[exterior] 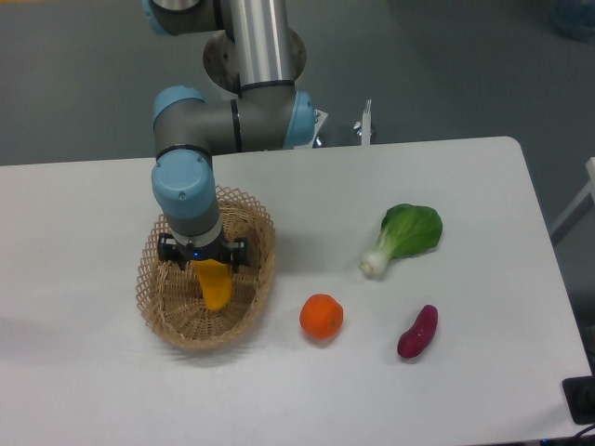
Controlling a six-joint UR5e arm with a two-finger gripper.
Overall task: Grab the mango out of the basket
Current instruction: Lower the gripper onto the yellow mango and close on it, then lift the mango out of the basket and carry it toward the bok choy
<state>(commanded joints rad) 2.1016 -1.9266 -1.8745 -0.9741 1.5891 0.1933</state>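
Arm pointing straight down, claw (pixel 212 271) on mango (pixel 216 288), inside basket (pixel 249 307)

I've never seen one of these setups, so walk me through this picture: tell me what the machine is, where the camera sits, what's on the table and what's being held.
The grey and blue machine is a robot arm ending in a two-finger gripper. One fixed camera looks down on the white table from the front. The gripper is down inside a wicker basket, around the top of a yellow mango; it is not squeezing it. Outside the basket lie a round orange, a green leafy vegetable and a dark purple vegetable.
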